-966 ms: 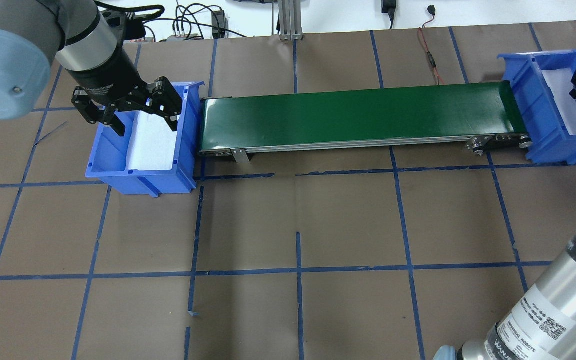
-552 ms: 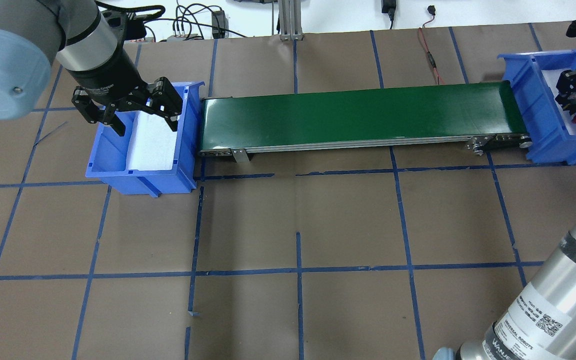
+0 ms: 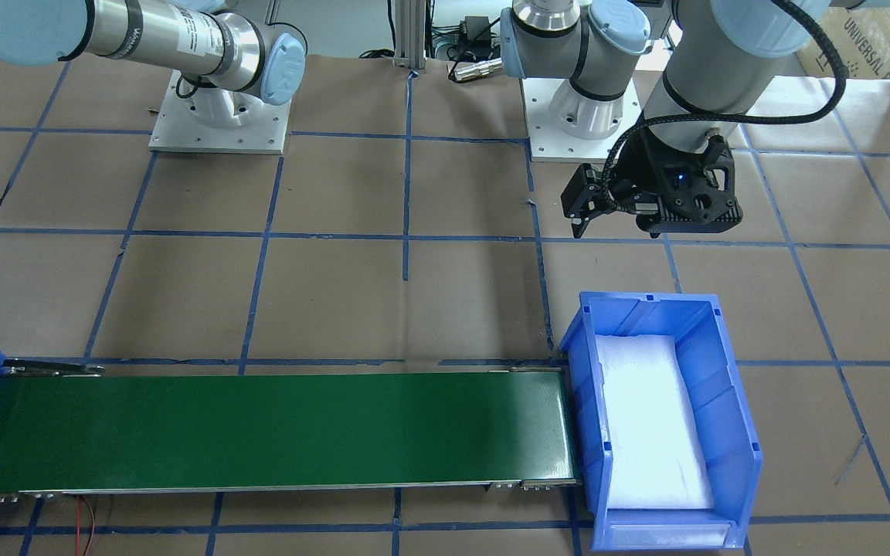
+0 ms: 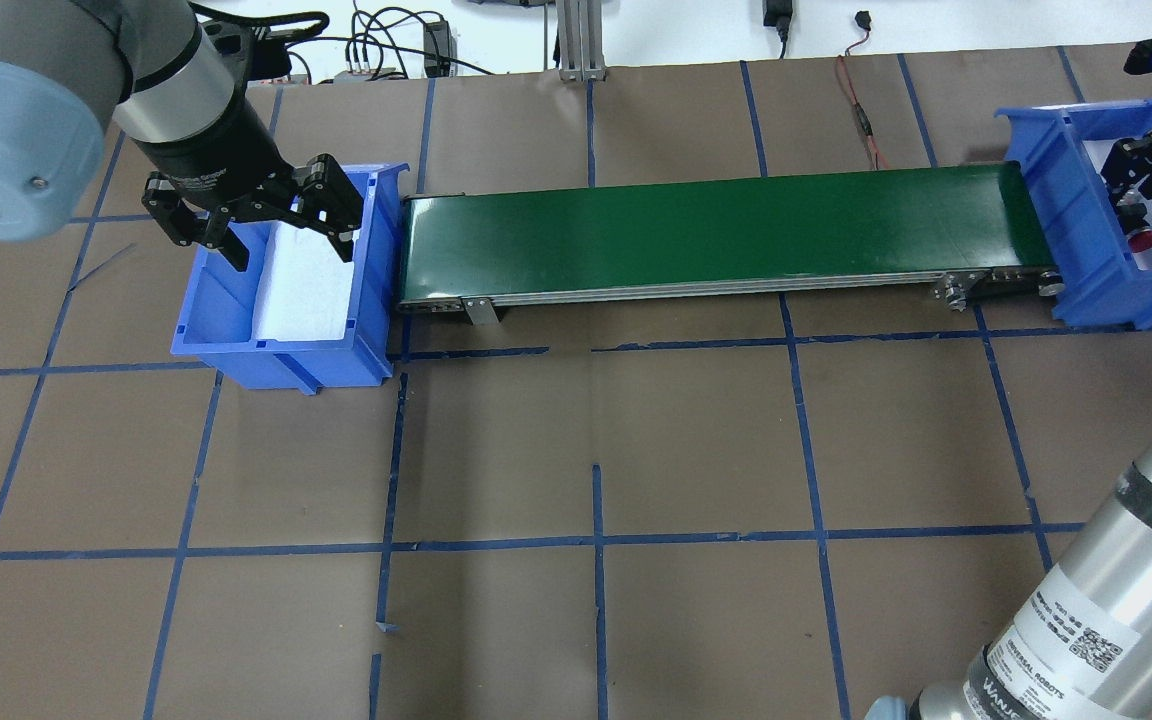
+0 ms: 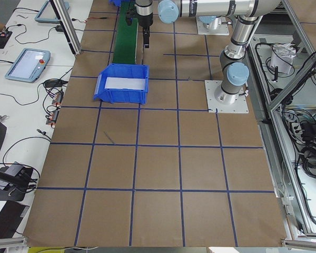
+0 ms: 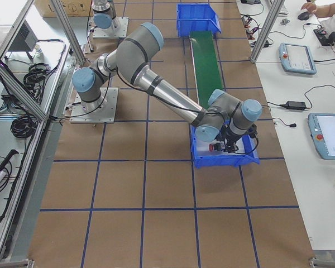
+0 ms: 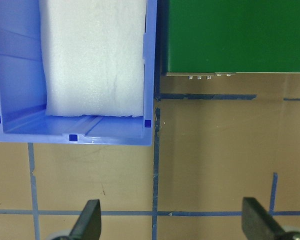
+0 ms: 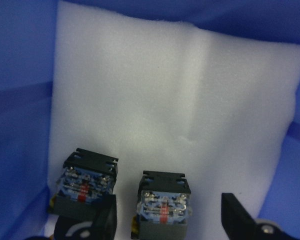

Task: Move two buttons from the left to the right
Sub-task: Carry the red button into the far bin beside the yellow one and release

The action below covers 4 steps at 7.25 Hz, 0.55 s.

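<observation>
The right claw (image 8: pixel 171 219) stands open astride one button (image 8: pixel 162 200), a gap either side, with the second button (image 8: pixel 87 177) just beyond one finger (image 8: pixel 102 222), both resting contact blocks up on the white foam (image 8: pixel 165 85) of the right-hand bin (image 8: pixel 20 100). The likely hazard lies in the exit: a slanted lift could snag a block and topple a button on the soft foam. The left claw (image 7: pixel 173 222), likewise open and empty, hangs above the surface (image 7: pixel 215 150) beside the left-hand bin (image 7: pixel 75 136).

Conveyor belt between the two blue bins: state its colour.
The conveyor belt is plain dark green, clearest in the overhead exterior view.
</observation>
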Available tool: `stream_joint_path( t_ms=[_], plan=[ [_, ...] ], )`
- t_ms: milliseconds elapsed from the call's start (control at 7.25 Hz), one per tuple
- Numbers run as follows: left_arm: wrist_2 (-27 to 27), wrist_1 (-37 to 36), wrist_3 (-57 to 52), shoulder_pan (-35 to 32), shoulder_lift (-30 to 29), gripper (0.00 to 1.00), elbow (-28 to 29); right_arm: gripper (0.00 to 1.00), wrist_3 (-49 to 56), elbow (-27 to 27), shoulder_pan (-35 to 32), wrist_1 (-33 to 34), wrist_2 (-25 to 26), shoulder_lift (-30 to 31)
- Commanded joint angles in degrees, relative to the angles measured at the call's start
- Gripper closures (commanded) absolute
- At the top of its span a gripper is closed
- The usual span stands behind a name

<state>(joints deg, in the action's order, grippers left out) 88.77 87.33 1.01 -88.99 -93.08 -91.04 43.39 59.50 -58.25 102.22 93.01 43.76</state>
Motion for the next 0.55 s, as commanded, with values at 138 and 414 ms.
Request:
stream_joint_path(
  t_ms=[138,414],
  plan=[
    [0.0,-1.2,0.0,0.1,-0.4,0.00,-0.1,0.00,-0.1,-4.6,-2.8,-10.9,0.3,5.0],
    [0.0,-1.4,0.0,0.3,-0.5,0.00,-0.2,0.00,-3.3,-4.2,-8.3,-19.9,0.5,9.1]
  ],
)
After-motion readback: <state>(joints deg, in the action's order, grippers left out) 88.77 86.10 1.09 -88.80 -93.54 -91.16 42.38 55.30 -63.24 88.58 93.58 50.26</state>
